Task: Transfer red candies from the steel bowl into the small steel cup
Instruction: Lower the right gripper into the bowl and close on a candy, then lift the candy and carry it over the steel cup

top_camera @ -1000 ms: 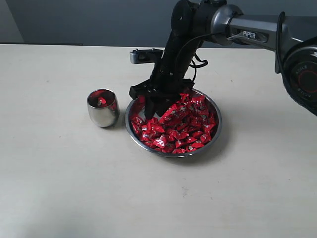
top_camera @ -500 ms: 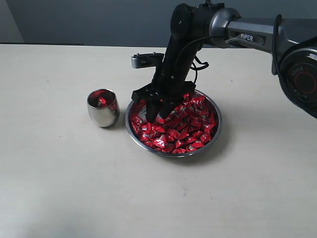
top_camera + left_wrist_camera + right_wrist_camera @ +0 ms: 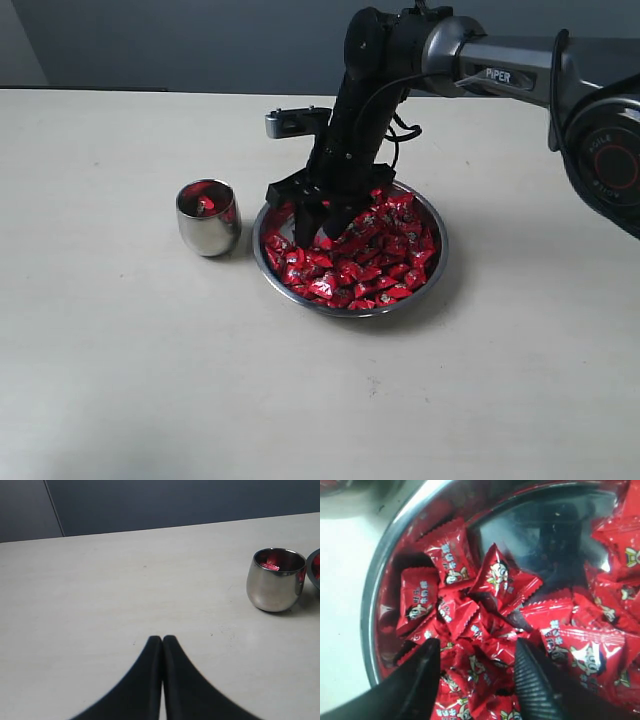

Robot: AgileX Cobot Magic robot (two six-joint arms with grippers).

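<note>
Reaching into the steel bowl (image 3: 443, 250), the right claw (image 3: 476, 647) gapes wide among the red candies (image 3: 375, 260). The left claw (image 3: 162, 641) sits closed, empty.

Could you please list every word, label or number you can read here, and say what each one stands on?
"PIPER": white letters on the grey link of the right arm.
Ring of lettering on the arm's round joint cap: too blurred to read.
Printed marks on the wrappers of the red candies: too blurred to read.
</note>
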